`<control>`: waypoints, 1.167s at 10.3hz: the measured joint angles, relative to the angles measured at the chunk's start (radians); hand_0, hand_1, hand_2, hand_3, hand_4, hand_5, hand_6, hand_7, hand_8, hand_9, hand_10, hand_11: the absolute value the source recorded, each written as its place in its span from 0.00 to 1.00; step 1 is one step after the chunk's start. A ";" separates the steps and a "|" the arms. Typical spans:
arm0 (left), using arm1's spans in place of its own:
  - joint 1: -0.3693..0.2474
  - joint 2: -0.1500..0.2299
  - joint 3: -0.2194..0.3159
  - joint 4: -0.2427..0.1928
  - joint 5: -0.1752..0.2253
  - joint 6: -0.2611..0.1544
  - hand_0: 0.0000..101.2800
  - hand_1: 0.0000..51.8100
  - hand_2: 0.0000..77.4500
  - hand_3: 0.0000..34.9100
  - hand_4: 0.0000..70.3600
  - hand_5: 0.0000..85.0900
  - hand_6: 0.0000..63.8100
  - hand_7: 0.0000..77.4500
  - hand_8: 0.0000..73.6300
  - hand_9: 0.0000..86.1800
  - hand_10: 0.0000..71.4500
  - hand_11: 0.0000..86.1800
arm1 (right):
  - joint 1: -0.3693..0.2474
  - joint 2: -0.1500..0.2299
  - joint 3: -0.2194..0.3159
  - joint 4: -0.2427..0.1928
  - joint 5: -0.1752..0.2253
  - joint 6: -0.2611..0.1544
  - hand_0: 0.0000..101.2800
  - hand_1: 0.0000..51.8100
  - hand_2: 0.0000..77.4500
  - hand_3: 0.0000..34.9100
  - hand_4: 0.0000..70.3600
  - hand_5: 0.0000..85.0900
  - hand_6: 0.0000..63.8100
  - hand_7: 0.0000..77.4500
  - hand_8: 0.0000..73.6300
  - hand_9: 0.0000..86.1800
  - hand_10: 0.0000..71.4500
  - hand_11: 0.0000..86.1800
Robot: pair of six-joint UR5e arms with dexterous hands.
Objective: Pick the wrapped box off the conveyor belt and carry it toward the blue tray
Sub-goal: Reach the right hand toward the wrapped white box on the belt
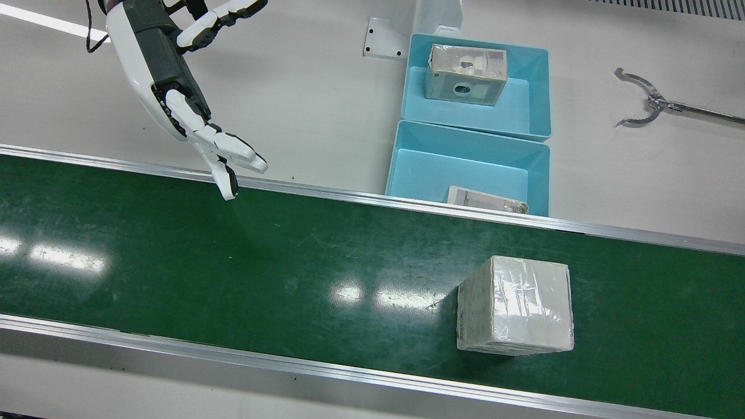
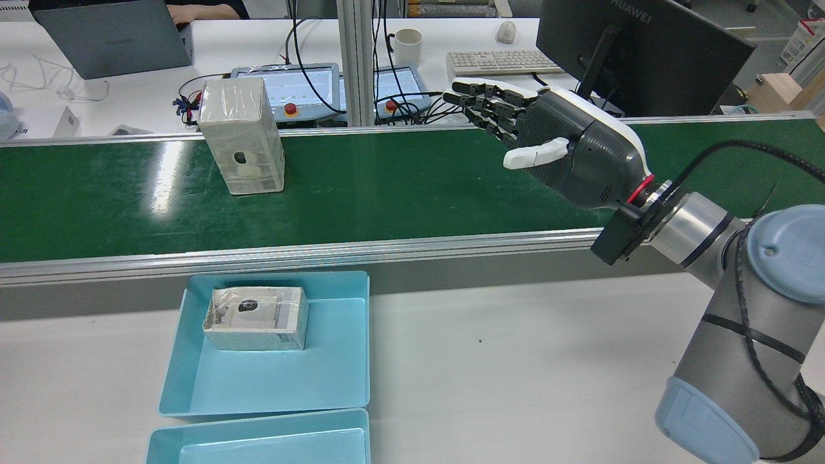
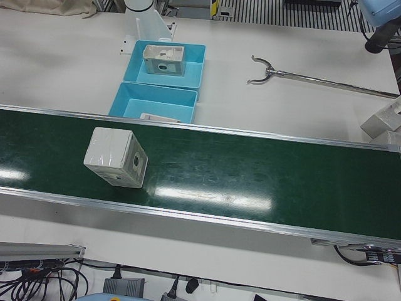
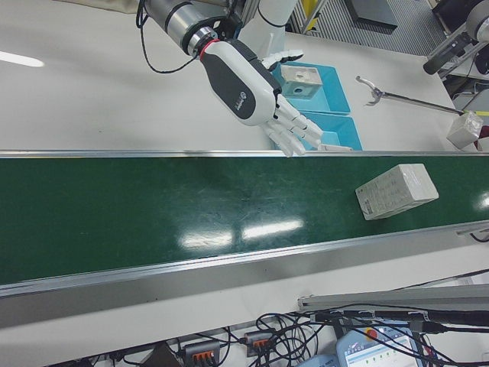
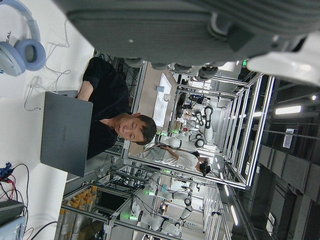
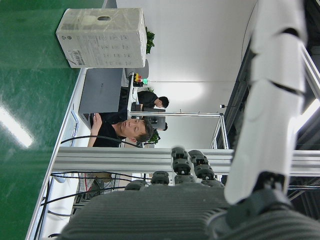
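Reach phase: the right hand (image 1: 192, 110), fingers spread and empty, hovers over the belt's (image 1: 233, 262) far rail at the front view's upper left. The box (image 1: 515, 305) stands lower right, well apart. Next: travel along the belt and straddle it. The left hand is open.

I see the wrapped box (image 1: 515, 305), whitish w/ shiny plastic film, standing upright on the green conveyor belt (image 1: 233, 262). Blue tray (image 1: 465, 169) sits just beyond the belt's rail.
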 joint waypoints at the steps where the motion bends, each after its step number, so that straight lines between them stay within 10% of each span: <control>1: 0.000 0.000 0.000 0.000 0.000 0.000 0.00 0.00 0.01 0.00 0.00 0.01 0.00 0.00 0.00 0.00 0.00 0.00 | 0.004 0.000 0.000 -0.004 -0.001 0.001 0.45 0.21 0.19 0.08 0.05 0.02 0.00 0.00 0.02 0.02 0.00 0.02; 3: 0.000 0.000 0.000 0.000 0.000 0.000 0.00 0.00 0.01 0.00 0.00 0.01 0.00 0.00 0.00 0.00 0.00 0.00 | 0.027 0.001 -0.009 -0.042 0.001 -0.011 0.42 0.19 0.17 0.26 0.01 0.00 0.00 0.00 0.04 0.02 0.00 0.02; 6: 0.000 0.000 0.000 0.000 0.000 0.000 0.00 0.00 0.01 0.00 0.00 0.01 0.00 0.00 0.00 0.00 0.01 0.00 | 0.042 0.063 -0.090 -0.078 0.017 -0.052 0.42 0.19 0.17 0.25 0.02 0.01 0.00 0.00 0.04 0.02 0.00 0.02; 9: 0.000 0.000 0.000 0.000 0.000 0.000 0.00 0.00 0.01 0.00 0.00 0.01 0.00 0.00 0.00 0.00 0.01 0.00 | 0.015 0.162 -0.272 -0.068 0.107 -0.065 0.40 0.13 0.03 0.46 0.00 0.01 0.00 0.00 0.08 0.02 0.00 0.01; 12: 0.000 0.000 0.000 0.000 0.000 0.000 0.00 0.00 0.01 0.00 0.00 0.01 0.00 0.00 0.00 0.00 0.01 0.00 | -0.074 0.229 -0.374 -0.012 0.242 -0.064 0.40 0.13 0.03 0.35 0.00 0.01 0.00 0.00 0.08 0.02 0.00 0.01</control>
